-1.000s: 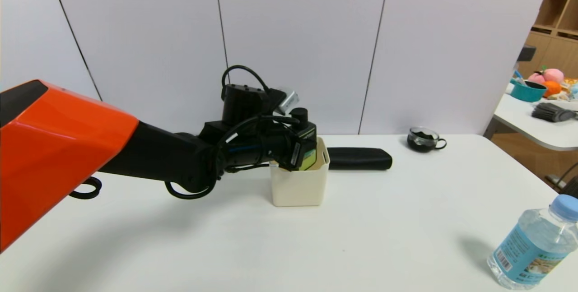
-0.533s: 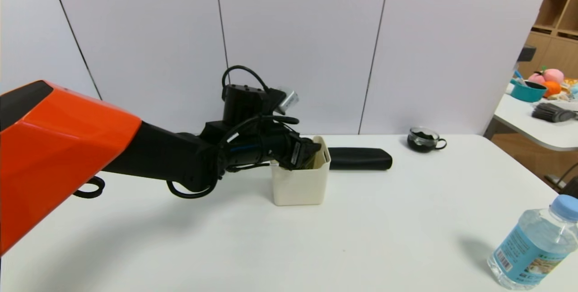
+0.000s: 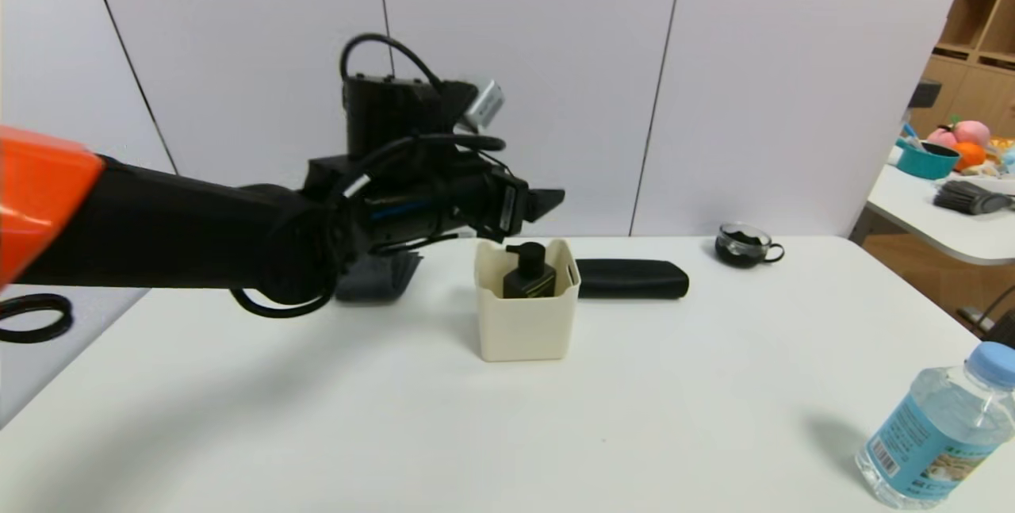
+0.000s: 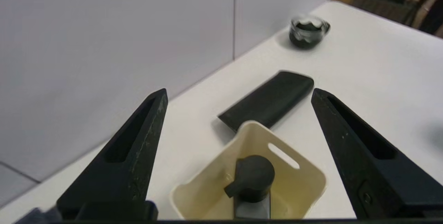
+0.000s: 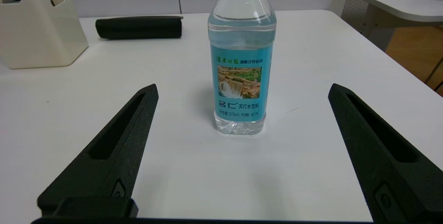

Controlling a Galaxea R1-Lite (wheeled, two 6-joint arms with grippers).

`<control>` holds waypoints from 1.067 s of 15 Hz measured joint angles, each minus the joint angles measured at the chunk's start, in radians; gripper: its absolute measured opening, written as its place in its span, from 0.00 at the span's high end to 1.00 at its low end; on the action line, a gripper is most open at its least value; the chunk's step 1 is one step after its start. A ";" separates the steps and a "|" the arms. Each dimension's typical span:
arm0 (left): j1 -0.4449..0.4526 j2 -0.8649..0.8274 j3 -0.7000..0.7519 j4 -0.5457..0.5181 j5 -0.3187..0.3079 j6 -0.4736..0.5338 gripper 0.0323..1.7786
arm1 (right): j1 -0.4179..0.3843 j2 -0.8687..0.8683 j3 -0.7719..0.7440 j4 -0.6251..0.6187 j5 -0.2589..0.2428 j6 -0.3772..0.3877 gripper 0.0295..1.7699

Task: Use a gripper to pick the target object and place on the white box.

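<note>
The target object (image 3: 529, 271), a small black pump bottle, stands upright inside the white box (image 3: 525, 327) at mid-table; its pump head (image 4: 254, 177) shows from above between the box walls (image 4: 311, 175). My left gripper (image 3: 547, 200) hovers above the box's left rim, open and holding nothing; in its wrist view the left gripper (image 4: 238, 94) has jaws spread wide either side of the box. My right gripper (image 5: 242, 90) rests open low over the table's near right, out of the head view.
A long black case (image 3: 632, 278) lies just right of the box. A dark glass cup (image 3: 743, 245) sits at the back. A clear blue-capped water bottle (image 3: 940, 438) stands at the near right, straight before the right gripper. A black loop on my left arm shows far left.
My left gripper opened, left the pump bottle in the box, and rose almost straight up. The bottle now stands free inside the box.
</note>
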 joint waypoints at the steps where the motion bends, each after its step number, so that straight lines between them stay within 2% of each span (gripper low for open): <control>1: 0.002 -0.046 0.017 -0.021 0.048 0.005 0.14 | 0.000 0.000 0.000 0.000 0.000 0.000 0.04; 3: 0.007 -0.140 0.127 -0.113 0.137 0.013 0.12 | 0.000 0.000 0.000 0.000 0.000 0.000 0.04; 5: 0.030 -0.239 0.286 -0.249 0.202 0.028 0.10 | 0.000 0.000 0.000 0.000 0.000 0.000 0.04; 7: 0.081 -0.356 0.476 -0.390 0.239 0.054 0.09 | 0.000 0.000 0.000 0.000 0.000 0.000 0.04; 10: 0.223 -0.546 0.713 -0.564 0.259 0.099 0.07 | 0.000 0.000 0.000 0.000 0.000 0.000 0.04; 13: 0.313 -0.730 0.876 -0.607 0.263 0.110 0.06 | 0.000 0.000 0.000 0.000 0.000 0.000 0.04; 16: 0.344 -0.903 1.002 -0.578 0.274 0.109 0.06 | 0.000 0.000 0.000 0.000 0.000 0.000 0.04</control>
